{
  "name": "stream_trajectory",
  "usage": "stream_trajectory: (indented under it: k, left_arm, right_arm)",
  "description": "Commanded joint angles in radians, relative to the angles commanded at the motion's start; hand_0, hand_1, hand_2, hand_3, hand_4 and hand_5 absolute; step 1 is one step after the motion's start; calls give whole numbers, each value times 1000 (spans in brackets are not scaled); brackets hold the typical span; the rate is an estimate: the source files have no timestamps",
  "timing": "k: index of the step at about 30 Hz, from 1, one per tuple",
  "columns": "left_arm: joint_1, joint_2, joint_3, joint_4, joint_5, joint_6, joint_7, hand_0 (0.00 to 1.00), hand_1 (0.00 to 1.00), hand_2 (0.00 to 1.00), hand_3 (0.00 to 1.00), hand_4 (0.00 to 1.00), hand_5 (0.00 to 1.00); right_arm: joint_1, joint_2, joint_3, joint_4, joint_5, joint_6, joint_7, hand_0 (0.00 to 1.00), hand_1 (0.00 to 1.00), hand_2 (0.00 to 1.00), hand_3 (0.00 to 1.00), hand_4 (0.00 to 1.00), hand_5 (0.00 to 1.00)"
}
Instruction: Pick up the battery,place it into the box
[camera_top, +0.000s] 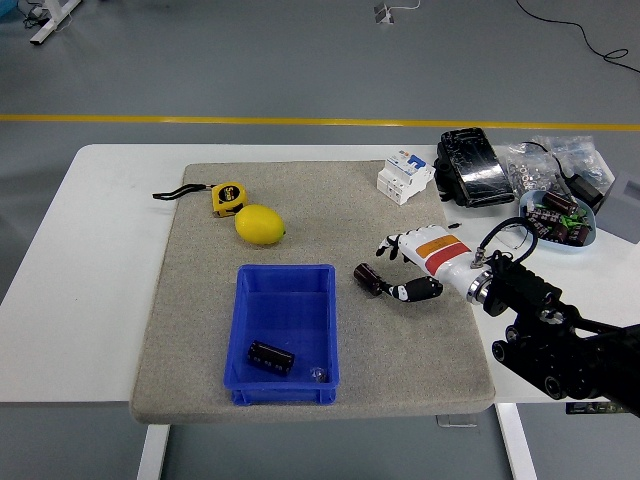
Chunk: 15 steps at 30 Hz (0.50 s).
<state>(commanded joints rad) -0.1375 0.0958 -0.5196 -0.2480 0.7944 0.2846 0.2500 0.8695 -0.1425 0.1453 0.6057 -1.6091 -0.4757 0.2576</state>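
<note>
A dark cylindrical battery lies on the grey mat, just right of the blue box. Another dark battery lies inside the box near its front, with a small shiny bit in the front right corner. My right hand, white with a red and orange band, comes in from the right and hovers beside the battery on the mat. Its fingers are spread and its thumb points at the battery; it holds nothing. My left arm is out of sight.
A lemon and a yellow tape measure sit behind the box. A white circuit breaker, a black pack, plastic bags and a blue bowl of parts crowd the far right.
</note>
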Motion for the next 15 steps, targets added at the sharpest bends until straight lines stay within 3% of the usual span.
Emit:
stream_trajectory:
  k: [6, 7, 12, 13, 15]
  left_arm:
    - [-5, -1, 4, 0, -6, 1, -2, 560, 567, 637, 585, 634, 604]
    - [-6, -1, 5, 0, -7, 2, -3, 560, 567, 637, 584, 633, 603]
    - [-7, -2, 9, 1, -14, 3, -5, 560, 567, 637, 584, 633, 603]
    - [-8, -2, 8, 1, -13, 3, -5, 560, 565, 635, 584, 633, 603]
    - [-8, -1, 9, 1, -14, 3, -5, 560, 565, 635, 584, 633, 603]
  right_arm:
    - [3, -1, 7, 14, -41, 12, 1, 356, 475, 550, 663, 776, 314]
    - [5, -1, 7, 16, -48, 14, 1, 464, 563, 624, 733, 817, 316]
    - [15, 2, 7, 24, -95, 27, -9, 464, 563, 624, 733, 817, 316]
    - [19, 3, 4, 27, -104, 28, -11, 651, 653, 738, 832, 862, 322]
    - [25, 4, -4, 32, -116, 32, -13, 651, 653, 738, 832, 862, 322]
